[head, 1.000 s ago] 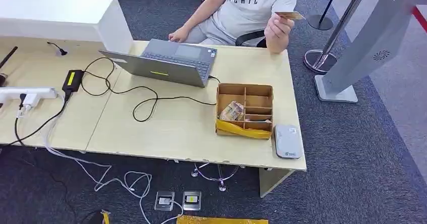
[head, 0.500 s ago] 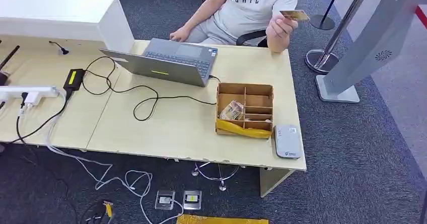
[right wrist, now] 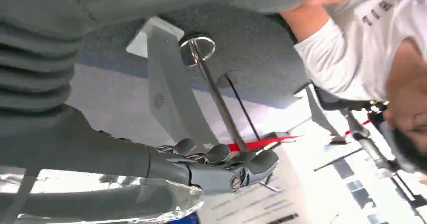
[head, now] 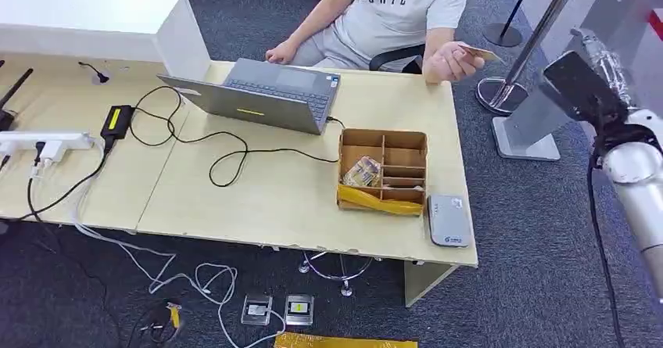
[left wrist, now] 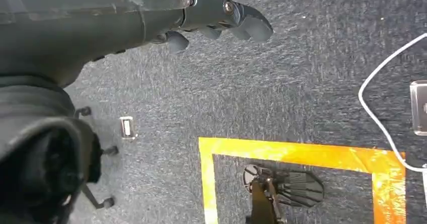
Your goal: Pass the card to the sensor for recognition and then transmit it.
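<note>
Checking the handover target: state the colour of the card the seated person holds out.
The thin flat card is gold-tan, clearest in the head view.

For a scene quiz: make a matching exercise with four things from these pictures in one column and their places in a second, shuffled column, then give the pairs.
Things:
1. card
2. card reader
3. laptop
4. left robot hand

Places:
A. open at the table's far edge
B. hanging above the carpet
C. in the person's hand
D. on the table beside the cardboard box

Pairs: 1-C, 2-D, 3-A, 4-B
</note>
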Action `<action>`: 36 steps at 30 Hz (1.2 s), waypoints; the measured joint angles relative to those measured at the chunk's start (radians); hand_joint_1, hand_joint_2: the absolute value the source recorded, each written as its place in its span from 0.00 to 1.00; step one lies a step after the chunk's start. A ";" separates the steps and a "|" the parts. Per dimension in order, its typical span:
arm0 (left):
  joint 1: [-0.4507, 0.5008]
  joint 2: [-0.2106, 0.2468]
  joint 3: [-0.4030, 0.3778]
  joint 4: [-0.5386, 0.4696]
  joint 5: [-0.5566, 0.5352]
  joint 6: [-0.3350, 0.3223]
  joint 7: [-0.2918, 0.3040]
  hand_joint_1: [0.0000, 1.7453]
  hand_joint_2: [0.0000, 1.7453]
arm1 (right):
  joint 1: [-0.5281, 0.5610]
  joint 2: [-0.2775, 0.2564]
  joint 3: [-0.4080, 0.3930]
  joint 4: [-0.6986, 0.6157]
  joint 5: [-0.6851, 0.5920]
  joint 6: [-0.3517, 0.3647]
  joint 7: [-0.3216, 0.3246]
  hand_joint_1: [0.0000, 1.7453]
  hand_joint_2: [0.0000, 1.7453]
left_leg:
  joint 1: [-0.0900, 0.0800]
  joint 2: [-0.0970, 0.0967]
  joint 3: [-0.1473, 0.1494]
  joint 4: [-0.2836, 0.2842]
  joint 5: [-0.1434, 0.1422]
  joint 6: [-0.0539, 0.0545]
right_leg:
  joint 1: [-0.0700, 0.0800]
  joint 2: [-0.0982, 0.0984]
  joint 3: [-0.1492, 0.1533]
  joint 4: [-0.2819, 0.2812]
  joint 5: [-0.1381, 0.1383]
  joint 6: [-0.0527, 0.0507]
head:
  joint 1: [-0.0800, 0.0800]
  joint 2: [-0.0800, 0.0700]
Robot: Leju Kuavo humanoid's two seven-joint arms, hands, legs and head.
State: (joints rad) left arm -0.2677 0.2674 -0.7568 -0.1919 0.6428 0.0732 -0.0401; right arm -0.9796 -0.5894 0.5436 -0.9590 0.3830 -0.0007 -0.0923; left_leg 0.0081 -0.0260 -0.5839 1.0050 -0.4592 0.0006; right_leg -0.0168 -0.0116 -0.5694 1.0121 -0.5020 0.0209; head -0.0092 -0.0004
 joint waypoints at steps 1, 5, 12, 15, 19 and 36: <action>0.000 0.000 0.000 0.000 -0.001 0.000 0.002 0.00 0.00 | 0.003 0.000 0.013 -0.013 0.014 -0.007 0.002 0.00 1.00 | 0.000 0.000 0.000 0.000 0.000 0.000 | 0.000 0.001 0.000 0.000 0.000 0.000 | 0.000 0.000; -0.001 0.000 0.000 0.000 -0.006 -0.003 0.005 0.00 0.00 | 0.006 -0.001 0.069 -0.056 0.198 -0.089 0.001 0.00 1.00 | 0.000 0.002 0.000 0.000 0.000 0.000 | 0.000 0.002 -0.001 0.000 0.000 0.000 | 0.000 0.000; -0.002 0.000 0.000 0.000 -0.009 -0.004 0.012 0.00 0.00 | 0.023 0.003 0.138 -0.084 0.310 -0.159 0.010 0.00 1.00 | 0.000 0.002 0.000 0.000 0.000 0.000 | 0.000 0.002 -0.001 0.000 0.000 0.000 | 0.000 0.000; -0.001 -0.003 0.000 0.000 -0.011 -0.004 0.013 0.00 0.00 | 0.043 0.006 0.150 -0.091 0.312 -0.168 0.010 0.00 1.00 | 0.000 0.002 0.000 0.000 0.000 0.000 | 0.000 0.002 -0.001 0.000 0.000 0.000 | 0.000 0.000; 0.000 -0.005 0.000 0.000 -0.013 -0.004 0.013 0.00 0.00 | 0.063 0.008 0.169 -0.106 0.311 -0.164 0.016 0.00 1.00 | 0.000 0.002 0.000 0.000 0.000 0.000 | 0.000 0.002 -0.001 0.000 0.000 0.000 | 0.000 0.000; 0.041 -0.005 0.000 0.000 -0.003 -0.004 0.002 0.00 0.00 | 0.132 0.011 0.185 -0.243 0.239 -0.110 0.060 1.00 1.00 | 0.000 0.003 0.000 0.000 0.000 0.000 | 0.000 0.003 -0.001 0.000 0.000 0.000 | 0.000 0.000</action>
State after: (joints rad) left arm -0.2263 0.2628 -0.7568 -0.1919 0.6401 0.0694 -0.0378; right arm -0.8479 -0.5783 0.7286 -1.2020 0.6218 -0.1106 -0.0328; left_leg 0.0082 -0.0229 -0.5840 1.0048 -0.4596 0.0002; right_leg -0.0167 -0.0082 -0.5706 1.0121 -0.5019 0.0208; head -0.0092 -0.0008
